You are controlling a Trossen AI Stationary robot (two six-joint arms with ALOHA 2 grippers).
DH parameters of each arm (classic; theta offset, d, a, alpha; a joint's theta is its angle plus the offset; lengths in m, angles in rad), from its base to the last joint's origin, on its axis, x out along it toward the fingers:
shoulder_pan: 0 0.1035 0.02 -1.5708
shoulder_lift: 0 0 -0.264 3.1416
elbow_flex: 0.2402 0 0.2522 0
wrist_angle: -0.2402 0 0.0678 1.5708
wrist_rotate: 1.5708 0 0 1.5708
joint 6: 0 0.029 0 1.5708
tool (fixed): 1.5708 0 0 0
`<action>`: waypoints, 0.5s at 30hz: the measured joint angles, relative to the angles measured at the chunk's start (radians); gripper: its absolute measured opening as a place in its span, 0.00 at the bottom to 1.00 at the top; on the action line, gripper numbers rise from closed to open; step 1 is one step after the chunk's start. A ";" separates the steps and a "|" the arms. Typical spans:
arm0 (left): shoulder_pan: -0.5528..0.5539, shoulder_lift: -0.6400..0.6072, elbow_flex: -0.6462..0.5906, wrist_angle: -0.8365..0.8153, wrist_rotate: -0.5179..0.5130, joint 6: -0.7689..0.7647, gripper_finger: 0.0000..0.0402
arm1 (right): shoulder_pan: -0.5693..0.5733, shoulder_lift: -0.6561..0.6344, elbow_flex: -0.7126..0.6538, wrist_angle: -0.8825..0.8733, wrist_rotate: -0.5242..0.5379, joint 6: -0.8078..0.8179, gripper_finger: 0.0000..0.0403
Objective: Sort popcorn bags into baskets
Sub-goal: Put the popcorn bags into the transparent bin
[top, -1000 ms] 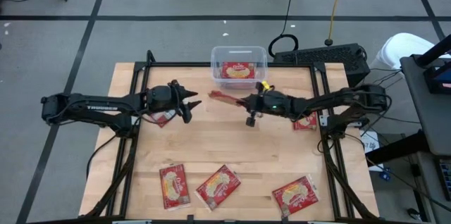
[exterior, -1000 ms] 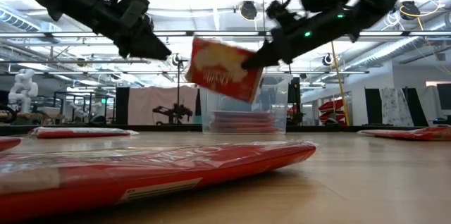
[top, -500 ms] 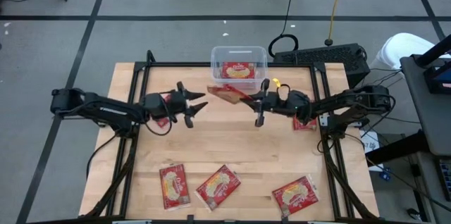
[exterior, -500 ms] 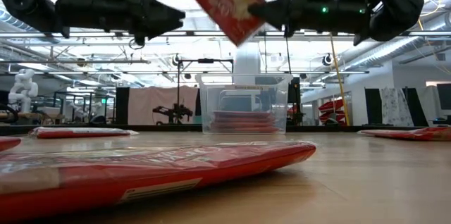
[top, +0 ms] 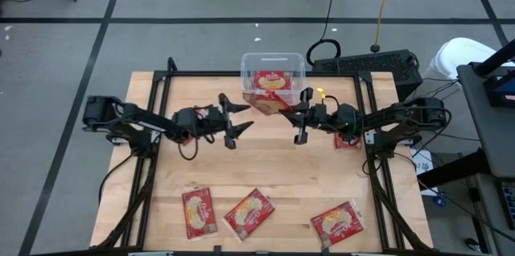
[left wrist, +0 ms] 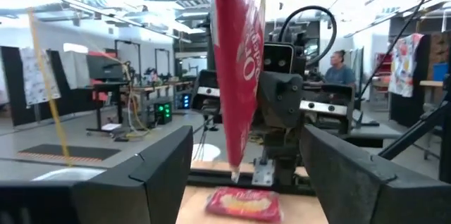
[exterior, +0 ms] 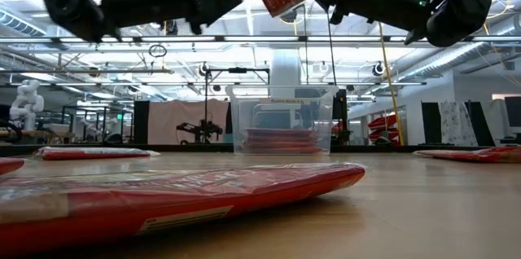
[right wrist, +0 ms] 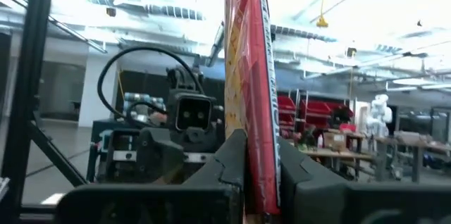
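My right gripper point(top: 290, 111) is shut on one popcorn bag point(top: 267, 102), red and yellow, held high over the table's far middle, just on the near side of the clear basket point(top: 245, 69). The basket stands on the table's far edge with popcorn bags point(top: 272, 80) lying flat inside. My left gripper point(top: 241, 121) is open, its two fingers spread just left of the held bag's free end and apart from it. In the left wrist view the bag point(left wrist: 239, 62) shows edge-on beyond the fingers. My right gripper pinches one end of the bag point(right wrist: 255, 160) between its two fingers. The fingers come from the table's right and slant upward. The bag stands on edge, sticking out past the fingertips toward the left and up, lifted clear of table and basket.
Three bags point(top: 199, 212) point(top: 249, 213) point(top: 338, 222) lie flat along the near edge. One more bag point(top: 187, 134) lies under my left arm and another point(top: 348, 139) under my right arm. A keyboard point(top: 366, 64) sits beyond the far right corner.
My left gripper has moved toward the table's right, up to the held bag, tipped upward and opened wider. My right gripper has tipped its fingers upward and risen, carrying the bag higher and toward the basket; the bag now stands on edge.
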 joint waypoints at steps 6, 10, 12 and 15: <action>0.005 0.094 0.106 0.000 0.055 -0.003 0.62 | 0.025 0.000 0.000 0.059 -0.054 -0.025 0.04; 0.009 0.146 0.169 0.002 0.129 -0.016 0.57 | 0.028 0.000 0.000 0.076 -0.054 -0.029 0.04; 0.009 0.171 0.200 -0.001 0.150 -0.017 0.53 | 0.028 0.000 0.000 0.077 -0.053 -0.033 0.04; 0.009 0.202 0.244 0.002 0.179 -0.015 0.47 | 0.028 0.000 0.000 0.077 -0.053 -0.038 0.04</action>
